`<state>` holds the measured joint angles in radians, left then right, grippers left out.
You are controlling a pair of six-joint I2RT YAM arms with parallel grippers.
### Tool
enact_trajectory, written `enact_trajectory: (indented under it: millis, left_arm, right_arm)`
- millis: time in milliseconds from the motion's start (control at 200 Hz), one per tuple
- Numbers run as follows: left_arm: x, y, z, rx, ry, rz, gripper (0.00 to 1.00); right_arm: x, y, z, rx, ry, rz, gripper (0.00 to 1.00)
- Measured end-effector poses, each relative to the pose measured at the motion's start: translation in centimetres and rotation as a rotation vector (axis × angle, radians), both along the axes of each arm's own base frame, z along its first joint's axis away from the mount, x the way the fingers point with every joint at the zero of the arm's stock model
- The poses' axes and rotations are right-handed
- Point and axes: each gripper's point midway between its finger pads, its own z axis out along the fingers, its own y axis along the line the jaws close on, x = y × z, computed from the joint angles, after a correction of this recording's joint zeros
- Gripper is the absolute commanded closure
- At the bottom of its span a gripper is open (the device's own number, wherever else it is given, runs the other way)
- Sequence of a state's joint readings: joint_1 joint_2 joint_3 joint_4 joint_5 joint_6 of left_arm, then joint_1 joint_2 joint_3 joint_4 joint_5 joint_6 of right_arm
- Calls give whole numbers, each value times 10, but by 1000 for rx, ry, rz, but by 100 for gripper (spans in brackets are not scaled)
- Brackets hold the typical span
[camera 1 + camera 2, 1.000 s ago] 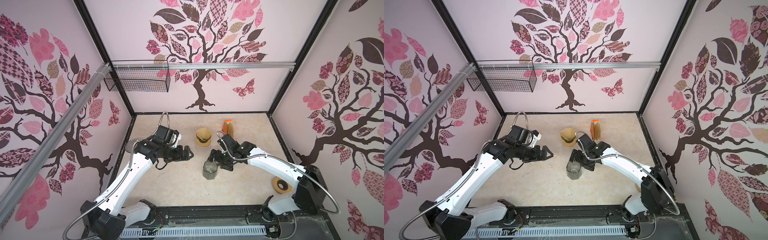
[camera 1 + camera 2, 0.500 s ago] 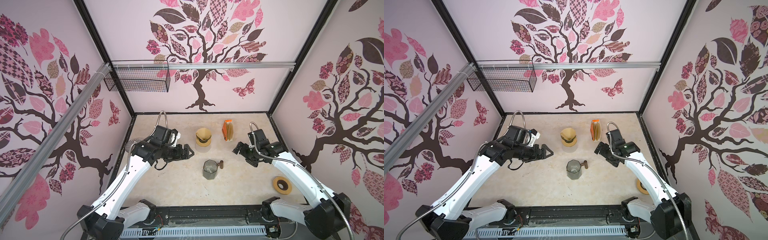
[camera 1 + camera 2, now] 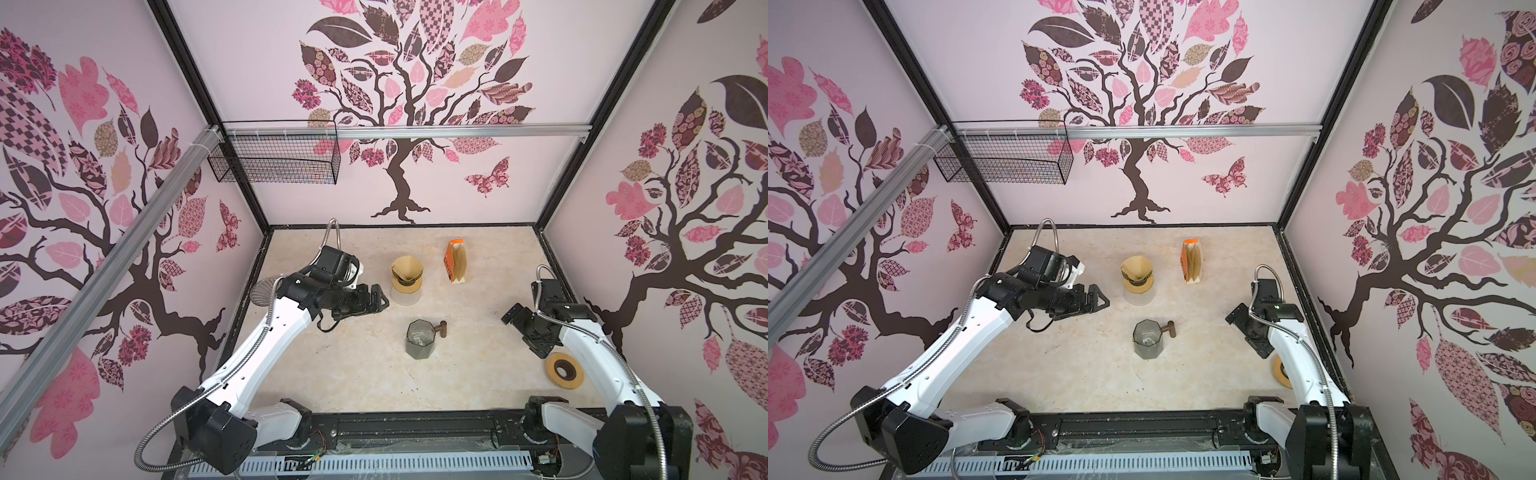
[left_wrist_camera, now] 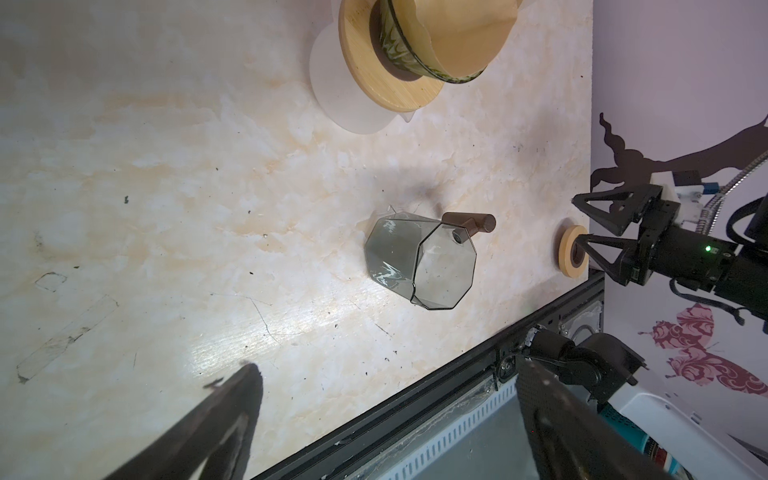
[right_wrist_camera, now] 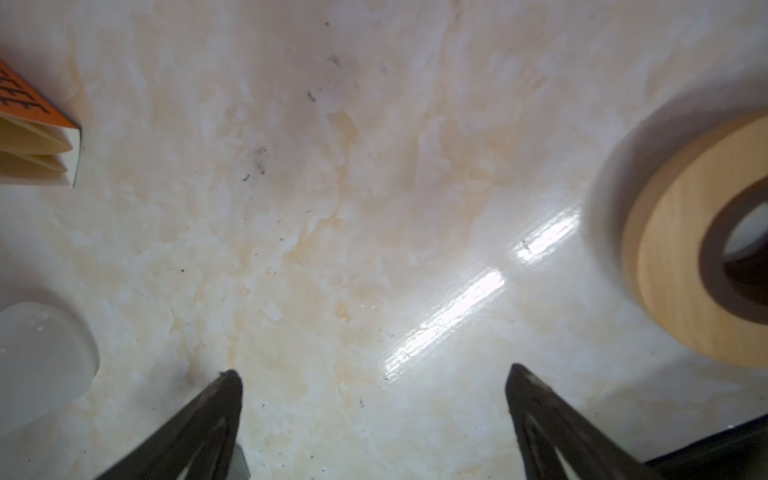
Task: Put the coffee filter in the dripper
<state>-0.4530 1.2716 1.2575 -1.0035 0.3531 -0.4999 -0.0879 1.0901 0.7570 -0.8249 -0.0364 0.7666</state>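
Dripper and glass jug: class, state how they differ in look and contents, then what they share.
The dripper holds a tan paper filter; the glass jug looks empty. The dripper is round and greenish on a wooden collar; the glass jug is grey and faceted with a brown handle. Both are glass, upright on the table.

- Filter box (image 5: 25, 99): in the right wrist view, black slanted capitals run along its orange face. The picture's edge cuts them off and they blur, so no word can be read for sure.
- The same box in both top views (image 3: 449, 261) (image 3: 1185, 261): dark print on the orange side, too small to read.
- No other writing, number or brand mark can be read.
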Motion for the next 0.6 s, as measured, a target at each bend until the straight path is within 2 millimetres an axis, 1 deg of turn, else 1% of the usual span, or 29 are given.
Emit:
enact_trajectory:
  millis: [90, 180, 260, 445, 505, 600]
  left_arm:
    - [0, 0, -1, 6, 7, -1, 2]
    - [1, 0, -1, 12, 11, -2, 2]
    - [2, 1, -3, 19, 14, -2, 2]
    - [2, 1, -8, 33, 34, -4, 2]
    - [3, 1, -8, 35, 36, -4, 2]
    - [3, 0, -6, 34, 32, -6, 2]
  right_arm:
    - [-11, -19, -7, -6, 12, -86, 0]
    - [-26, -38, -15, -13, 43, -181, 0]
    - [-35, -53, -15, -39, 46, -244, 0]
    - [-46, -73, -6, -111, 27, -337, 0]
    - [-52, -79, -7, -127, 33, -369, 0]
    - [-68, -88, -15, -139, 66, -442, 0]
